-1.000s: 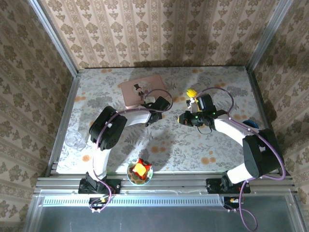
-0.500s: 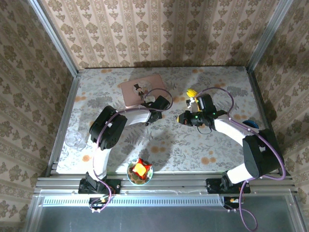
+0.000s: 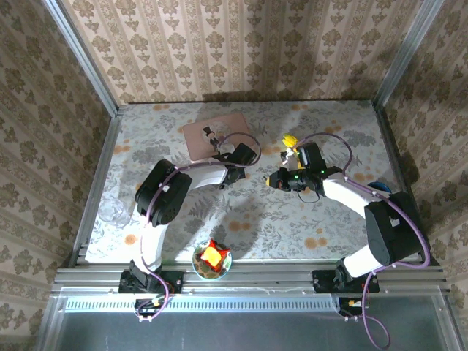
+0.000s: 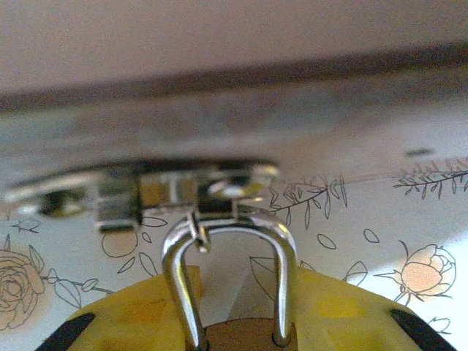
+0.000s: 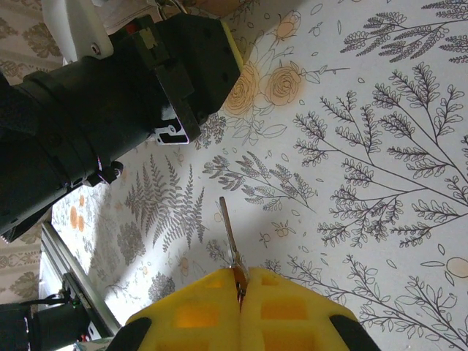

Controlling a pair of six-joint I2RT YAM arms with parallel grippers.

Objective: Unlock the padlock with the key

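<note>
The left gripper [image 4: 238, 311] pinches the small brass padlock [image 4: 235, 228] by its body, silvery shackle jutting forward near the flat pink box [image 3: 196, 140], while the right gripper [image 5: 240, 289] clamps the thin metallic key [image 5: 228, 230] above the floral tabletop [image 5: 380, 146].

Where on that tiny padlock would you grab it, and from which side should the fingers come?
Grip the padlock by its brass body, coming from the end opposite the shackle. The shackle is a thin, rounded loop standing straight out of the body. It would likely twist in a grip, and it probably needs room to spring open.
</note>
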